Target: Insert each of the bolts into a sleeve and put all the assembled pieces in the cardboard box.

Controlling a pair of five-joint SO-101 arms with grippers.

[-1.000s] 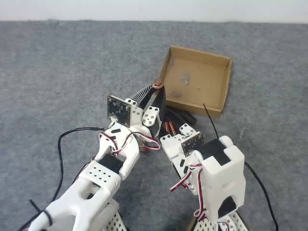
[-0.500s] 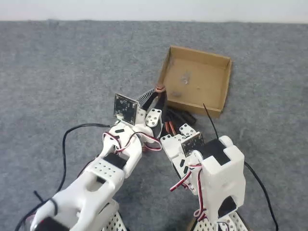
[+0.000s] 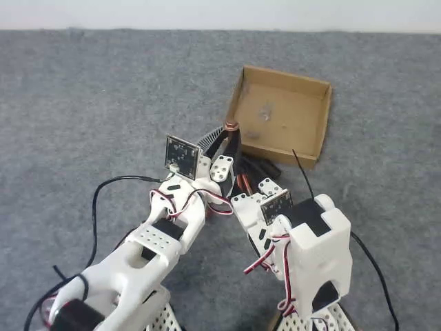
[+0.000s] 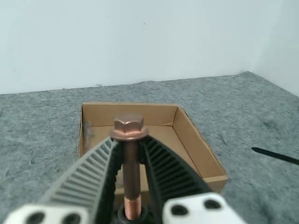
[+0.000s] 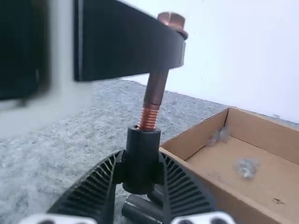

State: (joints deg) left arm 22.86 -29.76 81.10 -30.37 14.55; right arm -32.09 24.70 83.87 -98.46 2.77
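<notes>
right wrist view: right gripper [image 5: 140,162] clamps sleeve [image 5: 140,147] (bolt [image 5: 150,112] tip inside); left wrist: left gripper [image 4: 128,144] pinches bolt.

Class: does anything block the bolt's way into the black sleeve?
Nothing visible does. The bolt, held by the left gripper, has its threaded tip right at the open mouth of the black sleeve in the right gripper.
</notes>
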